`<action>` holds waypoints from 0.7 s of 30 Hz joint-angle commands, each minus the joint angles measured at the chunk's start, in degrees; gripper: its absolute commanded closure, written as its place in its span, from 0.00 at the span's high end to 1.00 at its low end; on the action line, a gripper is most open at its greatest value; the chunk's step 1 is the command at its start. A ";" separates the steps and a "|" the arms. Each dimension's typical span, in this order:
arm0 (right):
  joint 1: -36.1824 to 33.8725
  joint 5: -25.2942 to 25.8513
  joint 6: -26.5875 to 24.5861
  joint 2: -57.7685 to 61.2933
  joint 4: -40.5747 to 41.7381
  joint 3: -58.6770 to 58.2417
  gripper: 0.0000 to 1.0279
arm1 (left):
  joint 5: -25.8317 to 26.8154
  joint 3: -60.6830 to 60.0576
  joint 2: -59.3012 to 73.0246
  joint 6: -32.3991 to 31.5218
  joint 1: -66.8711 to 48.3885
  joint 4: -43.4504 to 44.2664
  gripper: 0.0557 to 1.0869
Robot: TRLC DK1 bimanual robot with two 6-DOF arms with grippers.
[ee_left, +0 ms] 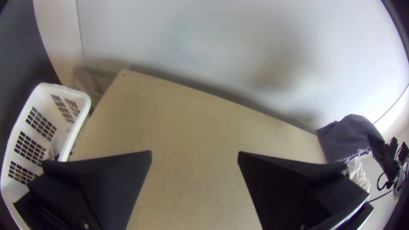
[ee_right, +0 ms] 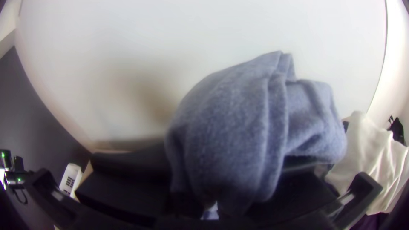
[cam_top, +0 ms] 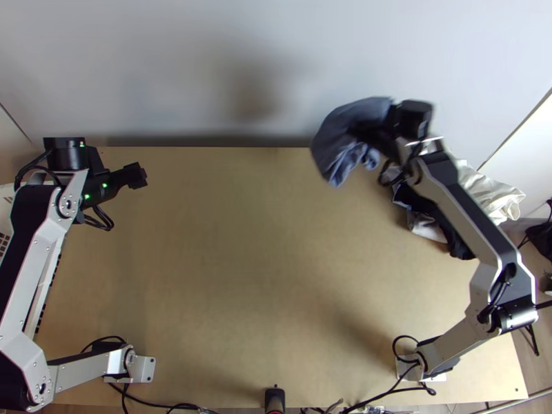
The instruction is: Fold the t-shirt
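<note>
Beside the table (cam_top: 241,276): basket (ee_left: 59,90), contents unclear; right gripper (cam_top: 378,135) holds blue cloth (ee_right: 230,127).

The blue-grey T-shirt (cam_top: 352,127) hung bunched from the right arm's jaws, raised near the far right corner of the tabletop (cam_top: 241,276), its soft folds rounded over and drooping.
</note>
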 commanded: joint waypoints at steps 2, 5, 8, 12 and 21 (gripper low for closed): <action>-9.97 -0.03 -1.23 -1.56 -4.57 7.11 0.03 | 1.04 -0.15 0.81 0.02 -0.71 0.30 0.95; -13.49 -0.03 -2.37 -2.17 -5.01 8.61 0.03 | 1.04 -0.15 1.16 0.02 -1.24 0.56 0.95; -17.09 -0.55 -3.51 -2.09 -7.21 12.04 0.03 | 1.04 -0.15 1.51 -0.06 -1.85 0.91 0.95; -21.49 -1.61 -5.10 -1.65 -9.50 16.87 0.03 | 1.04 -0.24 1.60 -0.42 -3.17 1.00 0.95; -27.73 -2.05 -6.68 -2.61 -17.14 17.66 0.03 | 1.04 -1.56 1.51 -0.68 -5.19 1.00 0.95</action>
